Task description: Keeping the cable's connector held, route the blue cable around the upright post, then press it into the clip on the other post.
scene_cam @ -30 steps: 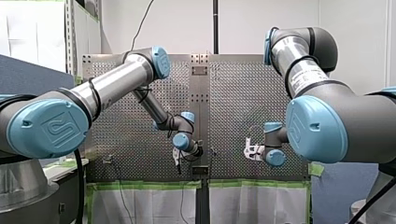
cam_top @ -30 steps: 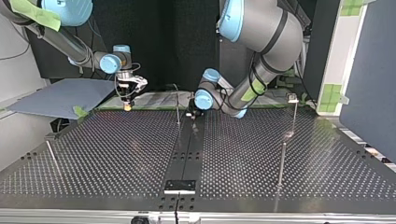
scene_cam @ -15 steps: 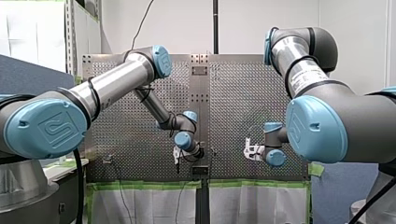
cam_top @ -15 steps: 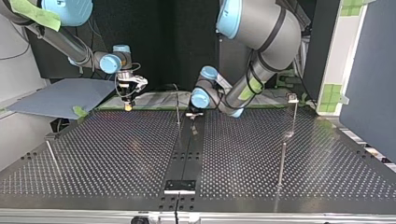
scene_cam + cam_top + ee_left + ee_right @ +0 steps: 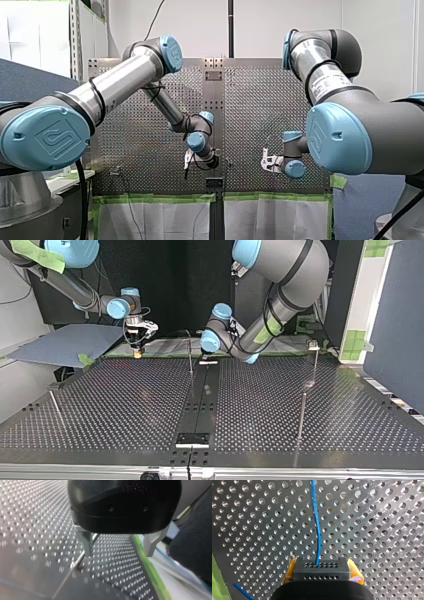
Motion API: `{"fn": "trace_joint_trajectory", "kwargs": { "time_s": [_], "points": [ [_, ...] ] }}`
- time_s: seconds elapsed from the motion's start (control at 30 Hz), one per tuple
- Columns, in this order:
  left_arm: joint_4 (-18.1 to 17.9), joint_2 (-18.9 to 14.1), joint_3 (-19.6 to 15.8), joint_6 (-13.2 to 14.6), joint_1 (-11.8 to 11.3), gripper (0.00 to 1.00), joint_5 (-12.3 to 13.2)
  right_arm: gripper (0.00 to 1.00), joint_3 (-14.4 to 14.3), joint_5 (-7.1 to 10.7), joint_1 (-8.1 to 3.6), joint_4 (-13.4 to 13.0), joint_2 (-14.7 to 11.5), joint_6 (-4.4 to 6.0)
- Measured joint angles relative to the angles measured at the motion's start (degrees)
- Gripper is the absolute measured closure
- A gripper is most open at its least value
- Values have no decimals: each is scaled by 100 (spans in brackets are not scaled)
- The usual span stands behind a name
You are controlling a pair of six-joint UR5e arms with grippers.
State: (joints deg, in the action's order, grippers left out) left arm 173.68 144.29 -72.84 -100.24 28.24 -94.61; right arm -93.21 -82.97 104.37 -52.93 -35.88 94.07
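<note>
In the top view two arms are counted, and three thin upright posts are made out on the perforated tabletop. At the far left, the left post is stood near the tabletop's side edge. Further right and further back, my right gripper is hung point-down over the far edge, beside one grey sheet. In the right wrist view its jaws are seen pinching one black connector between two yellow pads. One blue cable is led out of the connector's middle and straight ahead over the holes. A second short blue stretch is shown near green tape, beside the gripper's body. In the top view the cable cannot be traced. At the middle, the middle post is stood. Just to its right my left gripper is held low. In the left wrist view its jaws are spread wide, with two metal fingers counted and only tabletop between them, and one thin rod is seen just beside one finger. At the right, the right post is topped by one small clip. Whether the pale line below it is a fourth post or a reflection cannot be told.
</note>
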Motion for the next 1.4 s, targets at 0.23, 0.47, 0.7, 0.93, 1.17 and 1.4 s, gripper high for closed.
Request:
{"fn": "trace_joint_trajectory", "kwargs": {
  "time_s": [0.23, 0.47, 0.7, 0.93, 1.17, 1.4],
  "points": [
    [-186, -230, -372, 154, 24, 0, 285, 100, -1, 1, 0, 24, -1, 4],
    [-479, -295, -729, 42, 220, 0, 489, 100, -1, 15, 0, 56, -1, 0],
    [-799, -297, -1074, -54, 385, 0, 538, 100, -1, 16, 0, 77, -1, 2],
    [-1084, -301, -1173, -98, 431, 0, 362, 100, -1, 17, -2, 87, -1, 5],
    [-1411, -303, -1176, -101, 505, 0, 263, 100, 1, 17, -1, 80, 2, 2],
    [-1663, -310, -1177, -100, 558, 0, 221, 100, 0, 17, -6, 83, 3, 0]
  ]
}}
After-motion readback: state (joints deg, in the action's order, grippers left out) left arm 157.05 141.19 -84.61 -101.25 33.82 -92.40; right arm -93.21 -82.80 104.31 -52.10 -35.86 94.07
